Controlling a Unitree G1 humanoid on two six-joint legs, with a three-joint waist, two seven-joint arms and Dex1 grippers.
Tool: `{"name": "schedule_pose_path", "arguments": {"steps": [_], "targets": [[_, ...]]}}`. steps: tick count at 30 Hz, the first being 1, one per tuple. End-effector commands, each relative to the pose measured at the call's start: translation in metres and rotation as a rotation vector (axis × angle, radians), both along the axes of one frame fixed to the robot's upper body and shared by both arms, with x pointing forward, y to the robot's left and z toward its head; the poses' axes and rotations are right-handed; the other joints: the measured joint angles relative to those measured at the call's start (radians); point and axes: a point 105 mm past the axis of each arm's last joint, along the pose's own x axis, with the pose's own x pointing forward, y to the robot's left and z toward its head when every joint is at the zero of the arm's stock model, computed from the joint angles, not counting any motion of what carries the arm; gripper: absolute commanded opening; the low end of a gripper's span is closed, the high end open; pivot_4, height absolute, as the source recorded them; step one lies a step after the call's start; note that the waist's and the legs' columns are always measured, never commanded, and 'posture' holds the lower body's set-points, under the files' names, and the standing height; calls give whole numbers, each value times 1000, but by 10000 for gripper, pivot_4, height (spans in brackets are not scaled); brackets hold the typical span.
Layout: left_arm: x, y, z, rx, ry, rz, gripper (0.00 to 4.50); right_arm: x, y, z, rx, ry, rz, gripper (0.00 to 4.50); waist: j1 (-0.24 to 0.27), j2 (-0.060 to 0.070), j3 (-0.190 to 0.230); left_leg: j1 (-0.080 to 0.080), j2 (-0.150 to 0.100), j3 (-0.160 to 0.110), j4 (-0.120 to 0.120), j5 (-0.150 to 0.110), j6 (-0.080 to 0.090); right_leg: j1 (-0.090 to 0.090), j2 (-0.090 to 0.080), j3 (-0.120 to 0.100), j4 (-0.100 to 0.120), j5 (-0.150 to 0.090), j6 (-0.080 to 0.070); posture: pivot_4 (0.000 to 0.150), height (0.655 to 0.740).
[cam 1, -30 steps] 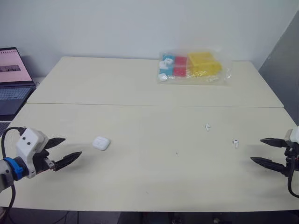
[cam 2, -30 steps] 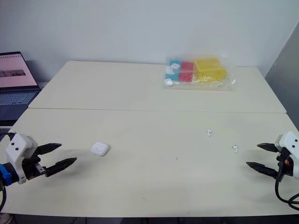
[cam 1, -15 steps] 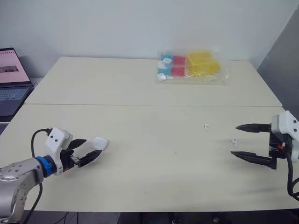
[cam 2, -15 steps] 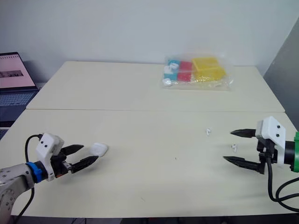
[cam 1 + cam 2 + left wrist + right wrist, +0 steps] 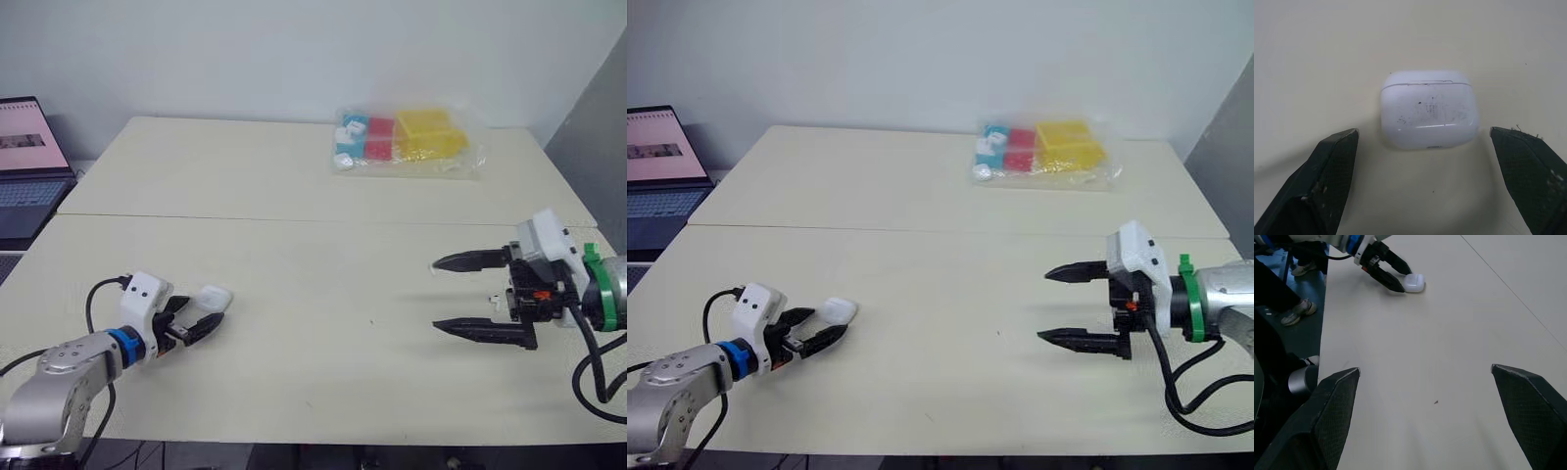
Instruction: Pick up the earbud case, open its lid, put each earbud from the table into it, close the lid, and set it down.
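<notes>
White earbud case [image 5: 1428, 108] inside the parted left end effector [image 5: 828, 323], seemingly untouched, right end effector [image 5: 435, 294] spread wide, empty

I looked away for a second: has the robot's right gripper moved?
Yes. The right gripper has come leftward from the edge of the table; its tips now line up with the plastic bag, which stayed put.

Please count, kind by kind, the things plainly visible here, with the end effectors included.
Black two-fingered end effectors: 2, the left end effector and the right end effector
Small white rounded plastic earbud case: 1
Clear plastic bag of blue, red and yellow boxes: 1
Open laptop computer: 1
Total: 5
</notes>
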Motion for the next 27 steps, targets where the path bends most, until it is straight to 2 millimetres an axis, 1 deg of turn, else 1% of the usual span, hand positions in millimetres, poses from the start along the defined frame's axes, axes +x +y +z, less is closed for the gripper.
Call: {"name": "schedule_pose_path", "arguments": {"steps": [1, 6, 10, 16, 19, 22, 23, 27], "targets": [[3, -2, 2, 17, 0, -12, 44607, 0, 5, 4, -9, -46, 44, 45000, -1, 0, 0, 0, 0, 0, 0, 0, 0, 0, 0, 0, 0, 0, 0, 1500, 7400], [10, -4, -7, 33, 39, -8, 44607, -1, 19, 1, -4, -57, 112, 45000, -1, 0, 0, 0, 0, 0, 0, 0, 0, 0, 0, 0, 0, 0, 0, 1500, 7400], [10, -5, -10, 34, 50, -13, 44607, -2, 21, -4, -21, -53, 133, 45000, 1, 1, 0, 0, 0, 0, 0, 0, 0, 0, -1, 0, 1, 0, 0, 1500, 7400], [9, -5, -16, 48, 81, -20, 44607, -2, 24, -4, -18, -60, 157, 45000, 2, 3, -1, 1, 0, 0, 0, 0, 0, 0, -1, 0, 1, 0, 0, 1500, 7400], [5, -4, -22, 54, 114, -23, 38824, -2, 25, -3, -12, -60, 160, 45000, 1, 3, -1, 1, 0, 0, 0, 0, 0, 0, 0, 0, 1, 0, 0, 1500, 7400], [3, -5, -23, 55, 123, -39, 29386, -2, 25, -3, -8, -59, 157, 45000, -1, 4, -2, 1, 0, 1, 0, 0, 0, 0, -1, 1, 1, 0, 0, 1500, 7400], [3, -5, -23, 55, 121, -43, 27547, -2, 25, -4, -8, -59, 156, 45000, -1, 4, -2, 1, 0, 1, 0, 0, 0, 0, -1, 1, 1, 0, 0, 1500, 7400], [3, -6, -24, 97, 117, -89, 27519, -3, 24, -5, -10, -59, 147, 45000, -1, 4, -2, 1, 0, 2, 0, 0, 0, 0, -1, 1, 1, 0, 0, 1500, 7400]]}}
